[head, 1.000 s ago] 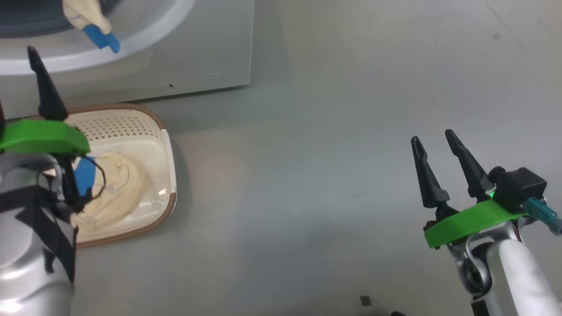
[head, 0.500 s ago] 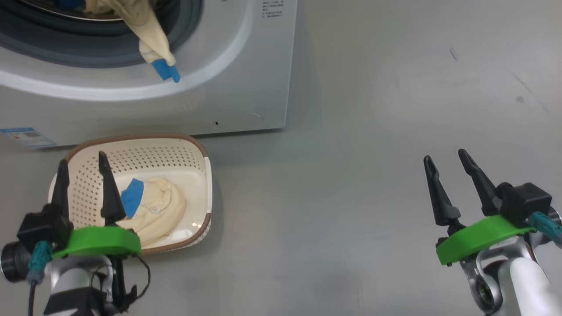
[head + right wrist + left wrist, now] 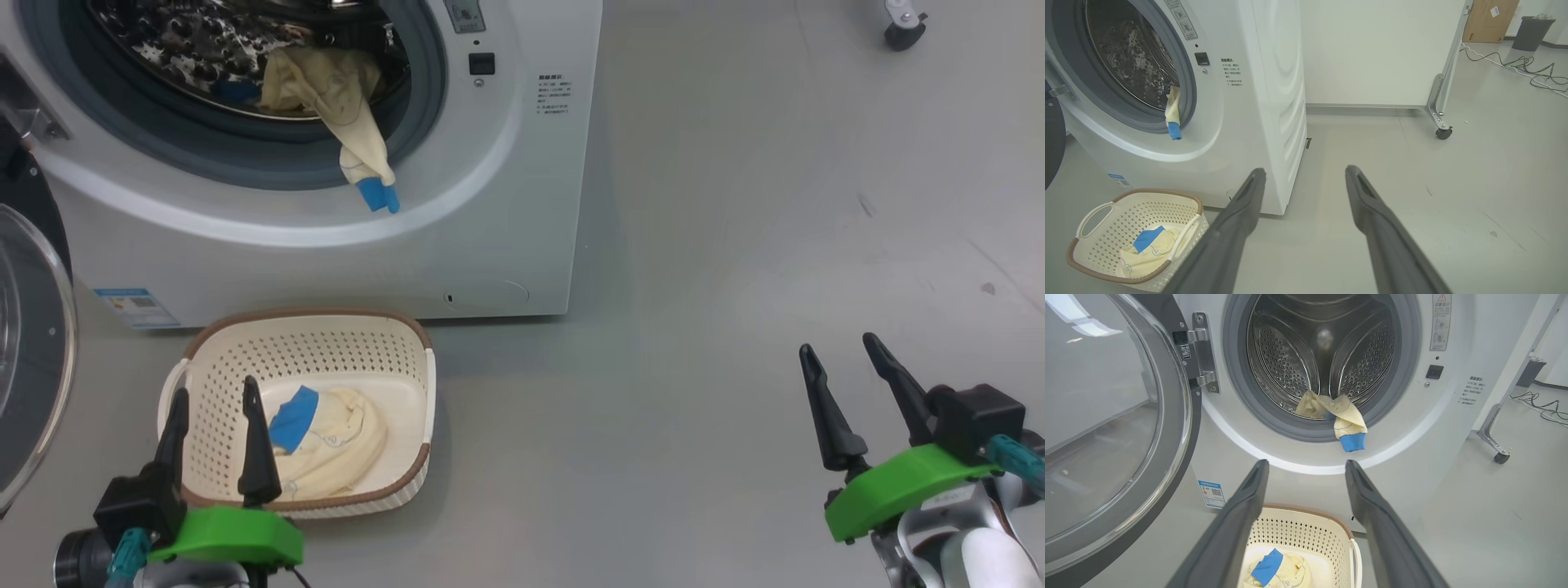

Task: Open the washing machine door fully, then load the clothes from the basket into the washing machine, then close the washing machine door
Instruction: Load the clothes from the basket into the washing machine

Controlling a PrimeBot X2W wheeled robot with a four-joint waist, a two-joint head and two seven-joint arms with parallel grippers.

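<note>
The washing machine (image 3: 522, 163) stands with its door (image 3: 1106, 428) swung wide open to the left. One cream garment with a blue cuff (image 3: 363, 159) lies in the drum mouth and hangs out over the grey gasket. A second piece of the clothes (image 3: 331, 441), cream with a blue patch, lies in the basket (image 3: 310, 347) on the floor before the washer. My left gripper (image 3: 215, 386) hovers open and empty over the basket's near side. My right gripper (image 3: 838, 343) is open and empty, far to the right over bare floor.
A blue sticker (image 3: 135, 306) marks the washer's lower left corner. A caster of a metal frame (image 3: 1443, 132) stands on the grey floor to the right, with cables (image 3: 1519, 63) beyond it.
The head camera has swung so more of the washer shows. My left gripper has drawn back from the drum side to the basket's near edge, still open.
</note>
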